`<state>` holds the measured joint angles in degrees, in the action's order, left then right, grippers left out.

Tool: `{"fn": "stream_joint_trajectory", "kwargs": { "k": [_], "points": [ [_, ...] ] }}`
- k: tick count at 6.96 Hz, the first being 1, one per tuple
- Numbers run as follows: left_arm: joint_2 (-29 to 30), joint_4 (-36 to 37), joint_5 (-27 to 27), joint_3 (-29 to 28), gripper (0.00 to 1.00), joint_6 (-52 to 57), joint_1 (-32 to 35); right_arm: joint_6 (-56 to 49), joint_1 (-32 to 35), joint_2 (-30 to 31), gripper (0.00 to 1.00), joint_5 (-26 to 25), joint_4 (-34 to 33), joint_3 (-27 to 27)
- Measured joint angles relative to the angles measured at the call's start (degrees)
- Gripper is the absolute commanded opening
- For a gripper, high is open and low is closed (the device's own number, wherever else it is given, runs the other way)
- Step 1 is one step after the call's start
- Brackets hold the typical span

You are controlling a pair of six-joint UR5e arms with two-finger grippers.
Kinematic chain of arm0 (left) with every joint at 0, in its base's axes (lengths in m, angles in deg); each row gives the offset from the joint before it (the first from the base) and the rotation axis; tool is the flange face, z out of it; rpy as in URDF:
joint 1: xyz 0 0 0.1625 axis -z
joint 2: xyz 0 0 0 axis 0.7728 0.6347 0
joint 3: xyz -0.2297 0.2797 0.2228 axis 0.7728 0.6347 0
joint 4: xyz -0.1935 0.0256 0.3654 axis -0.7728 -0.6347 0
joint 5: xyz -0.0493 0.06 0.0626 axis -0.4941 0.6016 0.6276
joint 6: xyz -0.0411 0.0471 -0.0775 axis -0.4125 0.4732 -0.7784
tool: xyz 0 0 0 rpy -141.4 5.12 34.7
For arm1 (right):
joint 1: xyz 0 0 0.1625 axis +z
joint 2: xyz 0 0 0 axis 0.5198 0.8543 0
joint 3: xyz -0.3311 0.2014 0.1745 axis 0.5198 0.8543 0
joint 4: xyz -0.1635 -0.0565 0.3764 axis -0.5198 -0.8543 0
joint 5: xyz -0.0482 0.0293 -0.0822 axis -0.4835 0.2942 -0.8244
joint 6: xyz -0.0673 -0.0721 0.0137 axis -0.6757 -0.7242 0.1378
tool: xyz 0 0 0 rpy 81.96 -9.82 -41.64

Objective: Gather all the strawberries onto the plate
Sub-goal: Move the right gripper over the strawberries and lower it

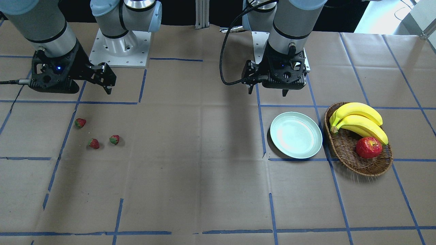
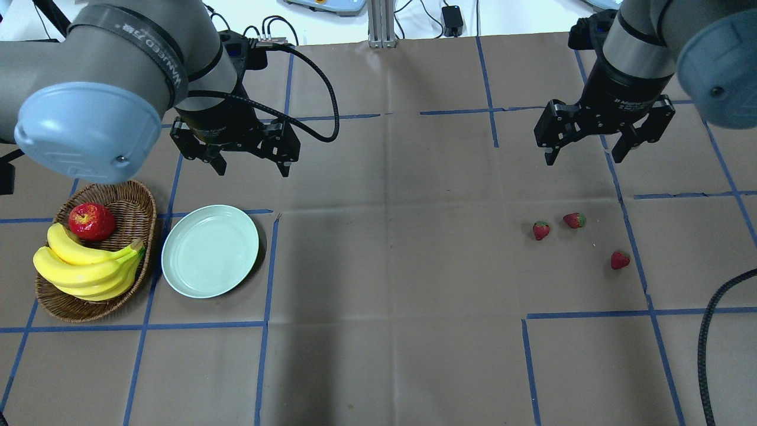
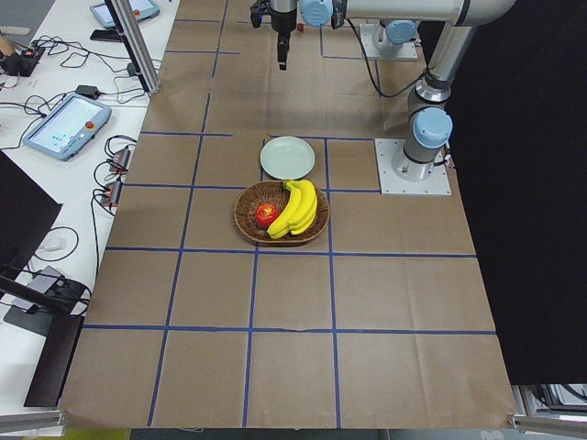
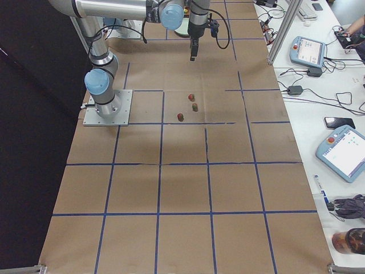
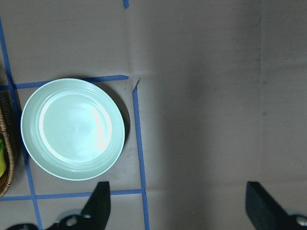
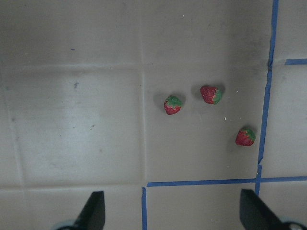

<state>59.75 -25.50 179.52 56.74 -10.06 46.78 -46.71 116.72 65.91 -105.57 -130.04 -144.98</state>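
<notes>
— What crowds the strawberries (image 2: 574, 220)?

— Little. Two lie near each other, the third well apart, all on flat paper with room around each. My right gripper (image 2: 584, 157) hangs above the table (image 2: 390, 266) beyond them, jaws spread wide.

— And the way to the plate (image 2: 210, 250)?

— A wide stretch of flat paper and tape lines. The plate is open from above. The basket (image 2: 148, 201) sits just beside its outer rim, with bananas (image 2: 83, 269) and an apple (image 2: 91, 221) standing up from it. My left gripper (image 2: 253, 171), fingers apart, hovers just past the plate's far edge.
</notes>
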Motion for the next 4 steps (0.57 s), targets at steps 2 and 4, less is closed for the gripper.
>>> {"fn": "stream_joint_trajectory", "kwargs": {
  "k": [2,4],
  "points": [
    [0.42,0.0,0.04,-0.2,1.0,0.03,0.0,-1.68,-1.44,0.47,1.0,-0.56,-9.79,-7.7],
    [0.13,0.0,0.04,0.06,1.0,0.21,0.0,-1.89,-1.7,-0.14,1.0,-0.52,-21.58,-16.61]
  ]
}}
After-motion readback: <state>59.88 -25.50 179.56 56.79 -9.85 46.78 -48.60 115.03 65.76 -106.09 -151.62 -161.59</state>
